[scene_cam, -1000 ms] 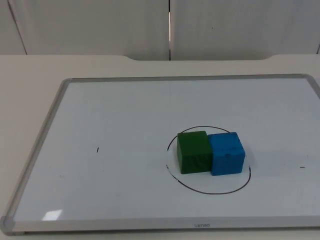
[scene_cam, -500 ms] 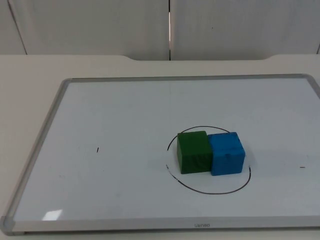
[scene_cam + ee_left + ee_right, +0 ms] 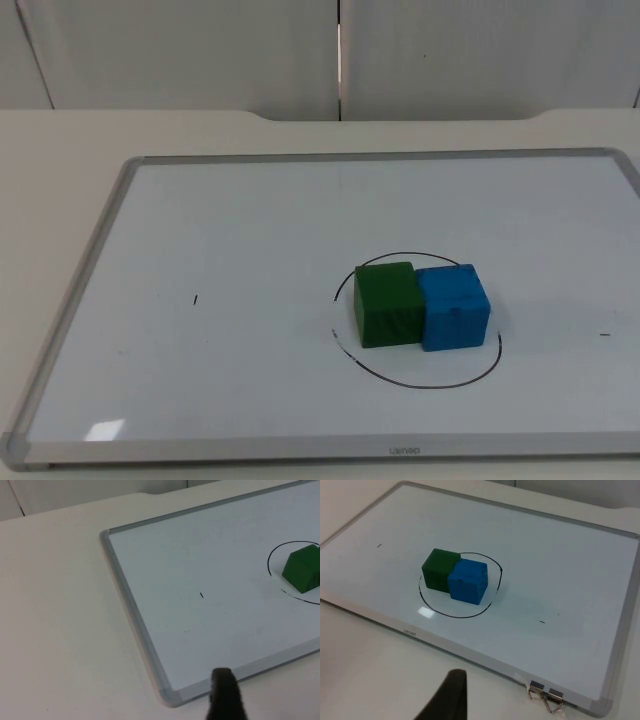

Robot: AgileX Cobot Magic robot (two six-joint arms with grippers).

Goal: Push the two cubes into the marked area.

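Green cube and blue cube sit side by side, faces touching, inside the black drawn circle on the whiteboard; the blue cube's outer edge lies close to the line. This pairing fits two blocks pushed together from opposite sides into the marked area, so the task appears complete.

The left gripper hangs off the whiteboard near one corner of its frame, well apart from the circle, and waits; whether its fingers are spread or pressed together cannot be told. The right gripper likewise hangs off the whiteboard beside the frame edge nearest the circle, state unreadable.

The right wrist view adds two metal binder clips at the frame, and a small stroke beyond the circle; the left wrist view shows the green cube partly cut off.
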